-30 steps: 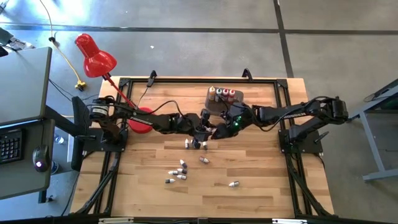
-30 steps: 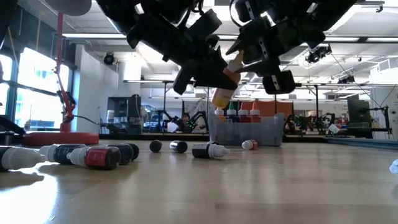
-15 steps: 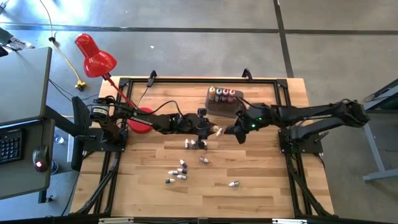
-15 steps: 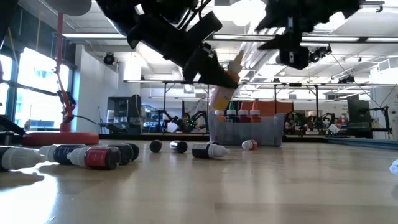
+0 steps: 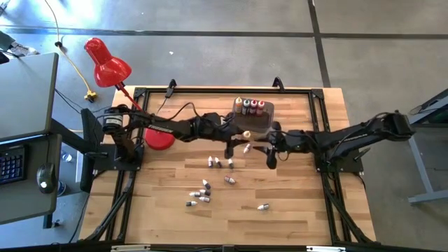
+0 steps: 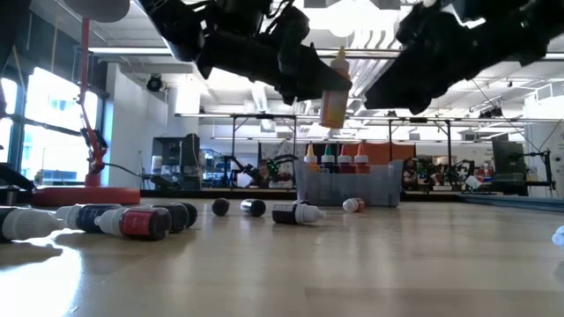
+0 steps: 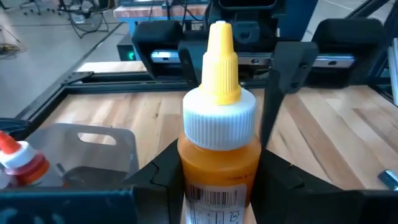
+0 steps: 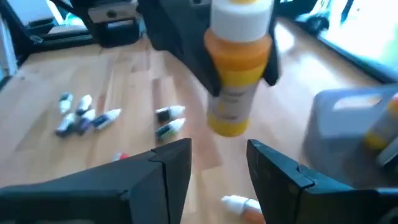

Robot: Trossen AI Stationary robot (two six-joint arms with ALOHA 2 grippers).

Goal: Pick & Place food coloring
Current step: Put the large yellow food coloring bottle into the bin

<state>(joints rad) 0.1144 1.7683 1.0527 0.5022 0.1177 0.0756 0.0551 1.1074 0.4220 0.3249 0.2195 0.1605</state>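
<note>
The orange bottle (image 7: 219, 134) is up in the air, above the middle of the table (image 5: 294, 210). It stands straight, with its yellow pointed cap (image 7: 219, 62) on top. The left gripper (image 7: 217, 177) pinches it, one finger on each side of its body. In the high view the bottle (image 5: 246, 134) hangs just in front of the grey tub (image 5: 253, 120).

The tub sits at the far side of the table, a little right of the middle. Four bottles (image 5: 250, 106) already stand in a row in it, along its far edge. In the low view they show above the tub's wall (image 6: 348, 187).

The right gripper (image 8: 217, 171) is just to the right of the bottle, close to it and a little lower. Its two fingers are spread apart and hold nothing.

To do this step well, I think the left gripper should keep the bottle straight and hold it tight. The right gripper should come in, take hold of it and carry it a little farther, over a free spot in the tub. It should go down slowly, so it does not bump the four standing bottles. It should let go only when the bottom is in the tub. Once the right gripper has the bottle, the left one should let go and keep out of the way.

Many small bottles (image 5: 201, 194) lie on the near part of the table. More (image 5: 220, 162) lie near the middle. One (image 5: 263, 207) lies alone to the right.
</note>
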